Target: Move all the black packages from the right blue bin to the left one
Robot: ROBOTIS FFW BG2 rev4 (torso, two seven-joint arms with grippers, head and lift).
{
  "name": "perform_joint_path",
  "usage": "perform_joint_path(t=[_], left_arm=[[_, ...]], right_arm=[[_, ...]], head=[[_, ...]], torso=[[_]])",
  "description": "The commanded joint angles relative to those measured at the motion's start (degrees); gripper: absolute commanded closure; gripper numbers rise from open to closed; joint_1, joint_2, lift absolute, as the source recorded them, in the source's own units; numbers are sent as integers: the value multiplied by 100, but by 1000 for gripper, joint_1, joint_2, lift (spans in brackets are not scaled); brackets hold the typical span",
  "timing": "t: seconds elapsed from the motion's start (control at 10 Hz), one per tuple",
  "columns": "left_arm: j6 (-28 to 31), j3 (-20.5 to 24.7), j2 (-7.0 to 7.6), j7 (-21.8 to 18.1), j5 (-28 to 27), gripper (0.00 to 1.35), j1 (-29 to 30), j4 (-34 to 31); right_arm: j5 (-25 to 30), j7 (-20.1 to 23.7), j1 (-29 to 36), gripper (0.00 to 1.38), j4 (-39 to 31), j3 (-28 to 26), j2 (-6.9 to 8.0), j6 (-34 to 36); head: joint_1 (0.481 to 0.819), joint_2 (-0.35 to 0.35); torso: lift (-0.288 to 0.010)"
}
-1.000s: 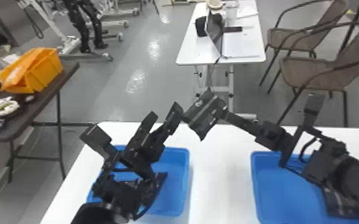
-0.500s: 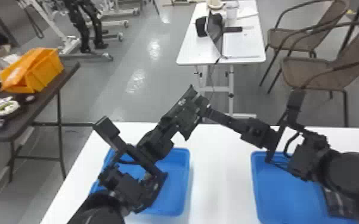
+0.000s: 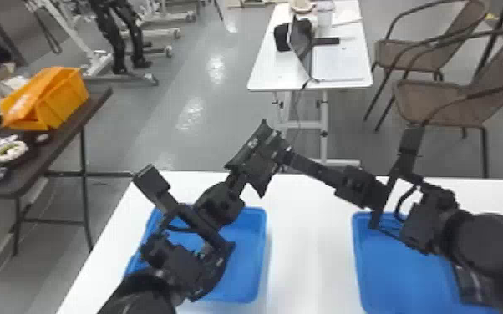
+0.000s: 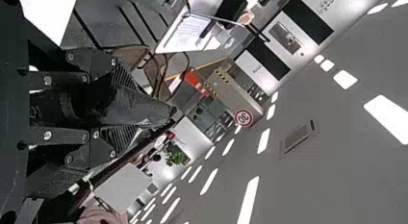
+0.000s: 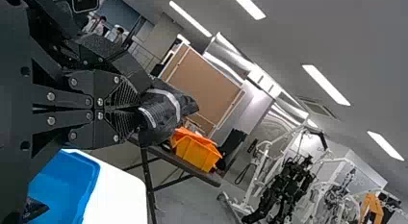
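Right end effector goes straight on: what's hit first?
The black package, already held by the right end effector. With that pushed along, likely the left end effector next, though depth there is unclear.

1. Floor: smooth grey floor [image 3: 229, 104] with bright glare patches.
2. Near: a white table [image 3: 313, 234] spans most of the width.
3. Left: a dark table [image 3: 100, 94] on thin legs, crowded with odds and ends and an orange bin [image 3: 64, 98].
4. Far centre: a small white table [image 3: 271, 73] on a metal stand, with papers [image 3: 338, 62].
5. Far right: two brown armchairs, one [image 3: 438, 100] nearer than the other [image 3: 405, 54].
6. Far left: white frames [image 3: 100, 67] on wheels.
7. Right wrist view: a tan board [image 5: 204, 84] edged in white; overhead, a grey ceiling [image 5: 337, 41] with white strip lights [image 5: 327, 85].
8. Left wrist view: a green plant [image 4: 174, 154] and a red-rimmed round sign [image 4: 244, 118].
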Motion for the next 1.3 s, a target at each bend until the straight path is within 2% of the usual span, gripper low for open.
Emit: perform_joint_path(t=[0.0, 0.1, 0.2, 0.3, 0.5, 0.6, 0.8, 0.9, 1.0, 1.2], left_arm=[[-238, 5, -42, 24, -32, 1219, 66, 0], [-352, -4, -42, 42, -94, 1219, 84, 0], [-422, 40, -42, 59, -349, 1219, 101, -53], [-616, 128, -42, 121, -797, 1219, 128, -115], [-1284, 392, -95, 350, -2247, 1219, 356, -185], [-1706, 488, -191, 569, -3223, 1219, 541, -185], [-1961, 717, -233, 675, -4321, 1219, 884, -123], [-2048, 796, -233, 675, -4778, 1219, 1068, -9], [-2031, 787, -233, 692, -4972, 1219, 1253, 96], [-2180, 576, -233, 1211, -5499, 1219, 1543, 140]], right_arm=[[-3, -1, 9, 1197, 37, 0, -7, -18], [50, -1, 17, 898, 46, -9, -7, -18], [199, 8, 52, 395, 2, -53, -7, -36], [621, 61, 132, 91, -138, -211, -7, -115], [2229, 61, 545, 114, -903, -721, -7, -194], [2686, 35, 870, 114, -1184, -950, 20, -344], [3715, -352, 1696, 117, -1861, -1319, 160, -730], [4251, -598, 2092, 119, -2116, -1407, 231, -1143], [4857, -792, 2434, 121, -2283, -1451, 292, -1583], [5165, -1134, 2891, 124, -2388, -1503, 336, -2110]], head=[[695, 206], [695, 212], [695, 216], [695, 217], [695, 226], [695, 228], [695, 233], [695, 223], [695, 211], [695, 183]], torso=[[-42], [-42], [-42], [-42], [-42], [-42], [-42], [-42], [-42], [-42]])
